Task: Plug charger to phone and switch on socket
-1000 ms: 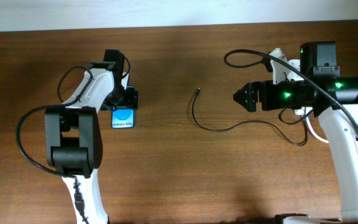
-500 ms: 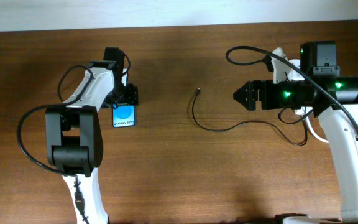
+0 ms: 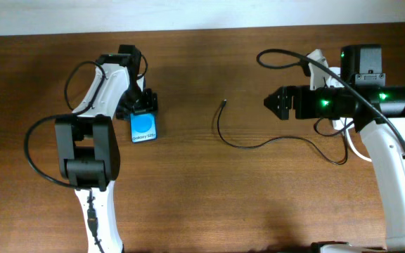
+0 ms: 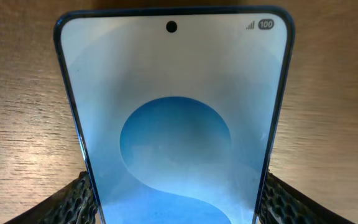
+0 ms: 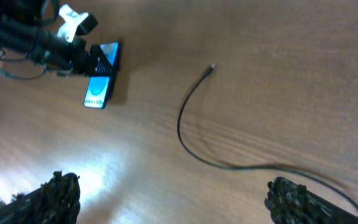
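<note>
The phone [image 3: 143, 127], with a bright blue screen, is held at its far end by my left gripper [image 3: 142, 109], which is shut on its edges. In the left wrist view the phone [image 4: 176, 118] fills the frame between the fingers [image 4: 176, 196]. The charger [image 3: 241, 145], a thin black cable, curves across the table's middle with its plug tip at the far end. My right gripper [image 3: 271, 105] is open and empty, above the table right of the tip. The right wrist view shows the charger [image 5: 183, 138], the phone [image 5: 100, 92] and wide-spread fingers [image 5: 173, 199]. The socket is mostly hidden under my right arm.
A thick white cord [image 3: 355, 149] shows beside the right arm's base, and a white end [image 3: 316, 59] pokes out behind the arm. Robot black cables loop over both arms. Bare wooden table [image 3: 209, 204] lies in front of the charger.
My left gripper has shifted the phone slightly right and toward the far side, turning it a little. My right arm has barely moved.
</note>
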Tool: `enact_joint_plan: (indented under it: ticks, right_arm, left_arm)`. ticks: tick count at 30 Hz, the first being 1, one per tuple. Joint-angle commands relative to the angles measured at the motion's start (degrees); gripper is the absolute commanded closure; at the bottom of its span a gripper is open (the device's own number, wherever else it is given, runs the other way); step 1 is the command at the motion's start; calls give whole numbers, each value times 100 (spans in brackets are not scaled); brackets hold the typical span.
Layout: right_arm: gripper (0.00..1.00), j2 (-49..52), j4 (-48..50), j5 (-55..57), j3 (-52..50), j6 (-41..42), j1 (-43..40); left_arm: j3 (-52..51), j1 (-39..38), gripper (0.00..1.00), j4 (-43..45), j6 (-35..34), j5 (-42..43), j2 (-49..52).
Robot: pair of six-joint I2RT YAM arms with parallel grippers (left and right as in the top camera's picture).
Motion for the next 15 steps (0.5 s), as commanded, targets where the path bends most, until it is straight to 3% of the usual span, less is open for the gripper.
enact_joint_plan:
  ticks: [1, 7, 10, 13, 15]
  right_arm:
    - [2, 0, 251, 9, 66, 634, 37]
    - [2, 0, 380, 9, 66, 1488, 37]
    - [2, 0, 446, 11, 66, 1534, 79]
    - [2, 0, 503, 11, 66, 1635, 85]
    - [2, 0, 505, 11, 66, 1635, 85]
  left_arm:
    - [691, 11, 100, -297, -654, 1086, 15]
    - [1005, 11, 100, -444, -2328, 3912, 15]
    - [1005, 9, 100, -503, -3136, 4841, 15]
    - [1005, 2, 100, -949, -4918, 5167, 15]
    - [1005, -33, 100, -1224, -5134, 6131, 15]
